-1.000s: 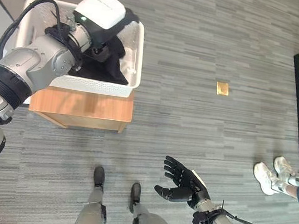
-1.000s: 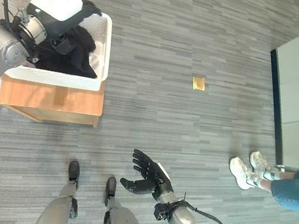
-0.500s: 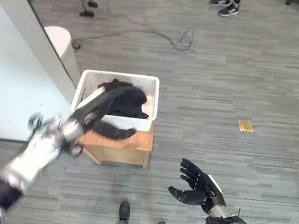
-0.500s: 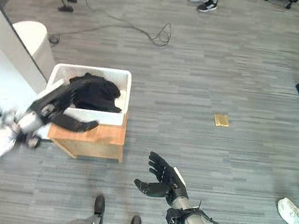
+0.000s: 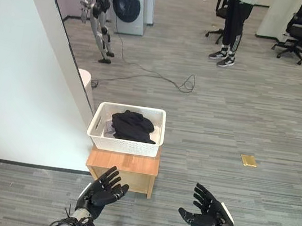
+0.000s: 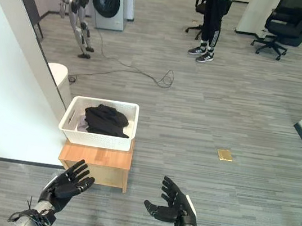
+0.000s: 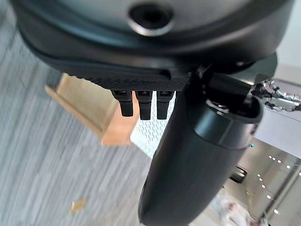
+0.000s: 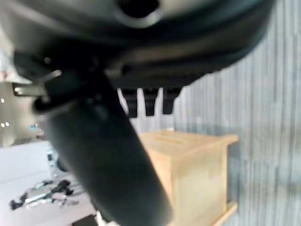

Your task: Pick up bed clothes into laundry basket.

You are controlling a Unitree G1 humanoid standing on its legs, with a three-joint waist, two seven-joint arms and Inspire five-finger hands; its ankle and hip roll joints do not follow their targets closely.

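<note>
Inside white basket (image 5: 125, 143): dark clothes (image 5: 132, 125) (heaped); left hand (image 5: 100, 193), right hand (image 5: 208, 215) spread, empty.

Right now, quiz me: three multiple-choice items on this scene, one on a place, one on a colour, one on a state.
1. Where does the laundry basket stand?
A. on the wooden stand
B. on the floor
C. on the office chair

2. What colour are the clothes in it?
A. white
B. black
C. red

3. How are the left hand and right hand?
A. both gripping cloth
B. both open, empty
C. one on the basket rim

Key: 1 A, the basket sits atop the stand. 2 B, a black heap shows inside. 3 B, fingers spread, holding nothing.
</note>
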